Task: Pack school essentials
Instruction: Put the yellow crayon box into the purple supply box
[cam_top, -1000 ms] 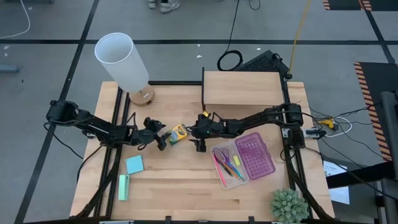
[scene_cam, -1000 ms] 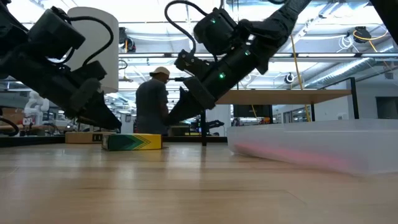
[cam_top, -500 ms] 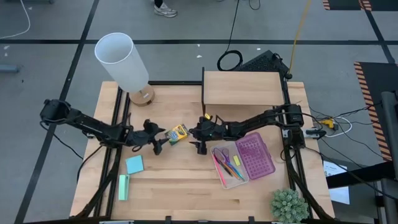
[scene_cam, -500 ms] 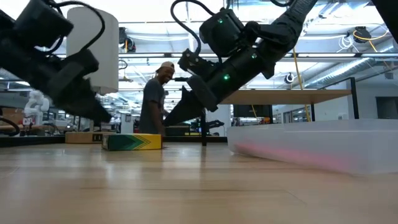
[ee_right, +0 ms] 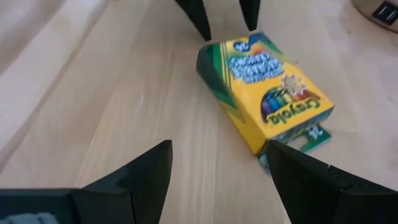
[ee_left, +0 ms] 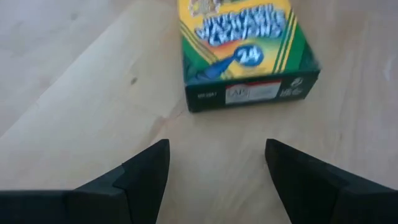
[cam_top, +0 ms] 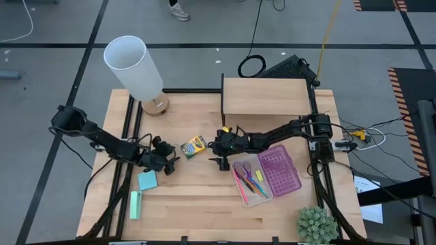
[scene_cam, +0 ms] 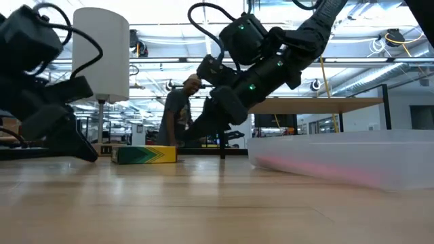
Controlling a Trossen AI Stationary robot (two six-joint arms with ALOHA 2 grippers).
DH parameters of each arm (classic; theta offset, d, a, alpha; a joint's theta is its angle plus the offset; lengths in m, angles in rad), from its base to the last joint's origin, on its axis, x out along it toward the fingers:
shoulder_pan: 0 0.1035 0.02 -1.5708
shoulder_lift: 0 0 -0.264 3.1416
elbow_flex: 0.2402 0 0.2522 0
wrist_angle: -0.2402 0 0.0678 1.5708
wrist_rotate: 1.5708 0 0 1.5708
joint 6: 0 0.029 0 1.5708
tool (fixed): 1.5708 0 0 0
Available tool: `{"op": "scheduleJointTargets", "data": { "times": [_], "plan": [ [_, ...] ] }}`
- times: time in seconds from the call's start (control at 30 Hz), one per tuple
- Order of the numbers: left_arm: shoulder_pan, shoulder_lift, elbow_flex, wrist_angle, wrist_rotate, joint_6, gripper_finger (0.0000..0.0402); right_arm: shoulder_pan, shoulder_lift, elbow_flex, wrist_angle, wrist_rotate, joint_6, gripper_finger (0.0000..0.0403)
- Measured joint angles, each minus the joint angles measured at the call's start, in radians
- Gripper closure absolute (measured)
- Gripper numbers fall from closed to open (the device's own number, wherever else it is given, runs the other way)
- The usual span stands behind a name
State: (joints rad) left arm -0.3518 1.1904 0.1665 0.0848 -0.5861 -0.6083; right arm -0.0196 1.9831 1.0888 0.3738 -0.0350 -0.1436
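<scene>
I see yellow crayon box (cam_top: 193, 146), green-edged, flat on table (cam_top: 204, 204) | lies between my left gripper (cam_top: 168, 163) and right gripper (cam_top: 219, 158), touching neither | both spread apart

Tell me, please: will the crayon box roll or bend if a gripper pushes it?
The crayon box lies flat on its broad face, so it would probably slide, not roll. Its flat cardboard sides look fairly stiff, though a hard squeeze might dent them. The open right gripper seems too narrow to straddle it.
</scene>
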Motion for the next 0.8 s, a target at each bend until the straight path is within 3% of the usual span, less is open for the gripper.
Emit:
{"op": "scheduleJointTargets", "data": {
  "times": [0.1,0.23,0.53,0.63,0.8],
  "plan": [
    [0.031,0.008,-0.046,0.103,0.033,0.061,0.0135,0.000,0.000,-0.013,0.003,-0.001,-0.005,0.0149],
    [0.078,0.009,-0.152,0.356,0.099,0.155,0.0135,-0.006,0.000,-0.027,0.002,-0.023,-0.027,0.0149],
    [0.079,0.008,-0.144,0.405,0.140,0.134,0.0133,-0.017,0.000,-0.028,0.045,0.009,0.035,0.0149],
    [0.060,0.007,-0.115,0.389,0.141,0.126,0.0111,-0.017,0.000,-0.028,0.052,0.008,0.033,0.0149],
    [0.046,0.007,-0.084,0.379,0.109,0.069,0.0038,-0.016,0.000,-0.028,0.056,0.007,0.028,0.0149]
  ]
}}
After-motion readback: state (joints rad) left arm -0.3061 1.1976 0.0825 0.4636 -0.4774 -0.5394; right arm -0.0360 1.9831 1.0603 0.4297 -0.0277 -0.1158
